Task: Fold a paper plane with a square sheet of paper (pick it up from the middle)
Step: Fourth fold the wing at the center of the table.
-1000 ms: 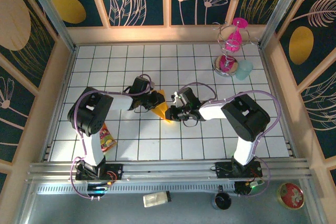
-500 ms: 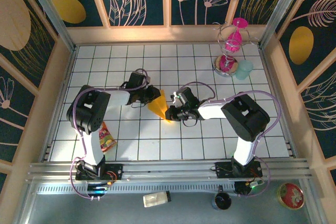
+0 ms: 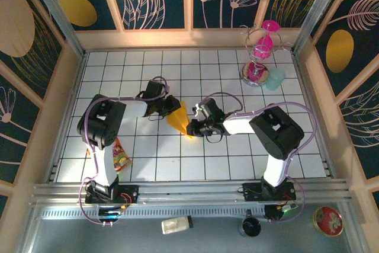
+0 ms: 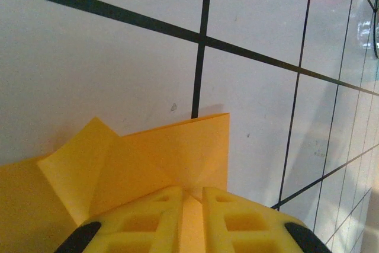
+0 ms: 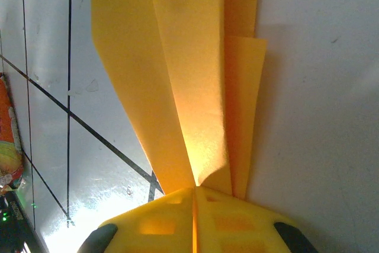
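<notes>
- We had the white tiled table [image 3: 237,69] under everything, its black grid lines running wall to wall.
- The left arm [image 3: 103,128] and the right arm [image 3: 275,131] both reached in toward the middle of the table, meeting from opposite sides.
- There was the paper [image 3: 179,119], orange-yellow and creased, lying near the centre of the table between the two arms, its narrow end pointing toward the near edge.
- Over by the far right corner we saw a pink hourglass [image 3: 260,51] in a wire stand, well apart from the paper.
- A red and yellow snack packet [image 3: 120,157] lay beside the left arm, near the front left.
- A pale teal cup [image 3: 275,78] sat just beside the hourglass stand.
- The left gripper [image 4: 190,194] was nearly pressed together, and we saw the paper [image 4: 160,158], not yet pinched, through the thin gap between its yellow fingers.
- The right gripper [image 5: 194,191] was squeezed tight on the narrow end of the paper [image 5: 189,87], the layers fanning away from its tips.
</notes>
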